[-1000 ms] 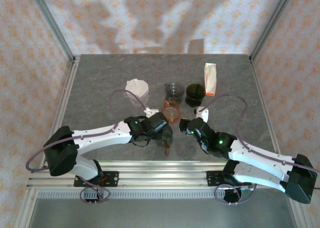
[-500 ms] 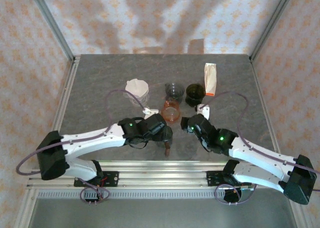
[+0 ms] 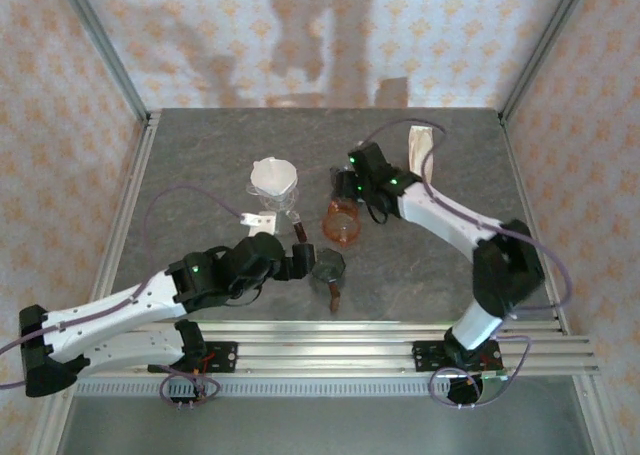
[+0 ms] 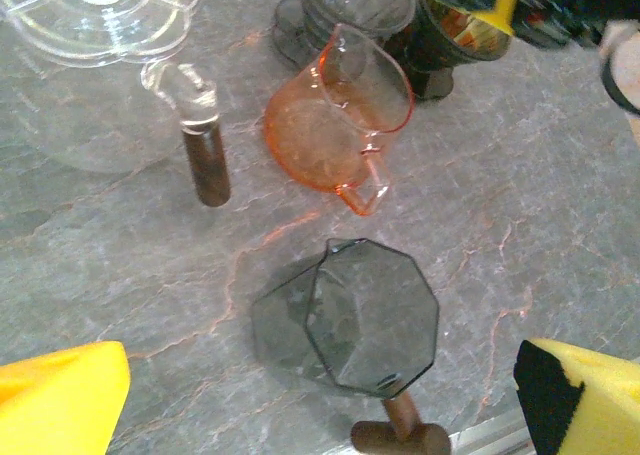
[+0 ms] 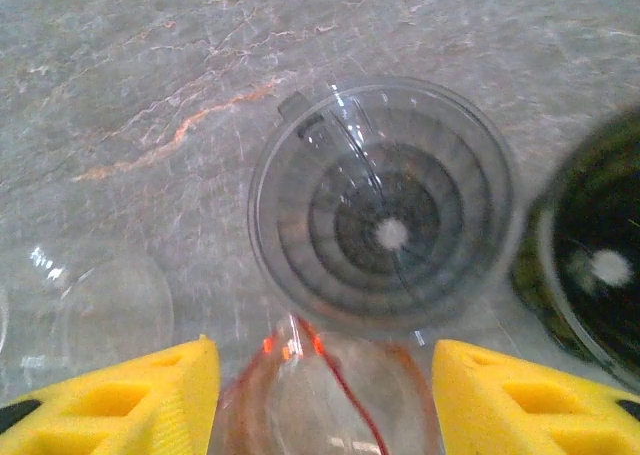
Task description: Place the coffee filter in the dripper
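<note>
Left gripper [image 4: 320,403], jaws spread wide and empty, hovers over the grey dripper [image 4: 365,320], just nearer than the orange dripper [image 4: 335,125]. Right gripper [image 5: 320,395], about half open and empty, hangs just beyond the orange dripper, above a clear dripper [image 5: 385,210]. Filter [image 3: 273,176] sits far-left of the orange dripper, atop a glass dripper [image 4: 95,35].

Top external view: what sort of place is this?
Probably a lab test cell staged for pour-over coffee: aluminium frame, patterned curtain walls, grey stone-look tabletop carrying glass drippers and a paper filter.
</note>
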